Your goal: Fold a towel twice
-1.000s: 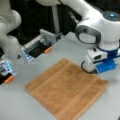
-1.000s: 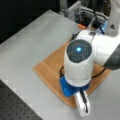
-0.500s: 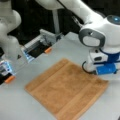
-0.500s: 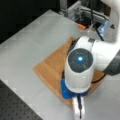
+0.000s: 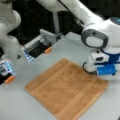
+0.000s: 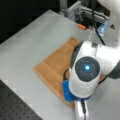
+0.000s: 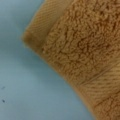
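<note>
The orange-brown towel (image 5: pixel 66 90) lies flat and unfolded on the grey table (image 5: pixel 30 105) in both front views, one corner pointing to a front view's right. My gripper (image 5: pixel 103 72), a white and blue hand, sits low over that right corner. In a front view the arm's large white body hides part of the gripper and part of the towel (image 6: pixel 53 66); a blue piece (image 6: pixel 67 93) of the hand and the white fingers show at the towel's edge. The wrist view is filled by the towel's corner (image 7: pixel 82 52), with its woven band and a strip of table (image 7: pixel 22 82). No fingers show there.
A second white arm (image 5: pixel 10 37) stands at a front view's left. A metal fixture with orange parts (image 5: pixel 41 43) sits behind the towel, also seen in a front view (image 6: pixel 82 12). A black perforated board (image 6: pixel 15 107) borders the table at that view's bottom left.
The gripper has come down toward the towel's right corner. The towel has not moved.
</note>
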Controlling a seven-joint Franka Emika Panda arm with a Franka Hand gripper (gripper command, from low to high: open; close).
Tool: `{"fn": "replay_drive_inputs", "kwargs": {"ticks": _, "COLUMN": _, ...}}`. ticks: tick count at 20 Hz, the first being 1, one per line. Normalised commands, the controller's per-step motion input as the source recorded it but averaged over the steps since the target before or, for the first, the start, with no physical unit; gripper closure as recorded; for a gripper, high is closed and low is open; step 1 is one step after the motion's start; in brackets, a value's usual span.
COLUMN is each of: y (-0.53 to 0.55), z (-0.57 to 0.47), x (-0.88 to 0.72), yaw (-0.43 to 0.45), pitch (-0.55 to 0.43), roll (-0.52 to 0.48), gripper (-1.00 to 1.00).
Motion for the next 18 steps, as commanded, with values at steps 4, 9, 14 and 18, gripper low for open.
{"fn": "replay_drive_inputs", "kwargs": {"ticks": 4, "y": 0.12, "z": 0.02, "x": 0.46, "yaw": 0.163, "pitch": 0.123, "roll": -0.282, "gripper": -1.0}}
{"fn": "replay_drive_inputs", "kwargs": {"ticks": 9, "y": 0.06, "z": -0.01, "x": 0.43, "yaw": 0.098, "pitch": 0.083, "roll": -0.238, "gripper": -1.0}}
{"fn": "replay_drive_inputs", "kwargs": {"ticks": 14, "y": 0.02, "z": -0.05, "x": 0.38, "yaw": 0.04, "pitch": 0.056, "roll": -0.227, "gripper": -1.0}}
{"fn": "replay_drive_inputs", "kwargs": {"ticks": 18, "y": 0.04, "z": -0.09, "x": 0.29, "yaw": 0.004, "pitch": 0.065, "roll": -0.25, "gripper": -1.0}}
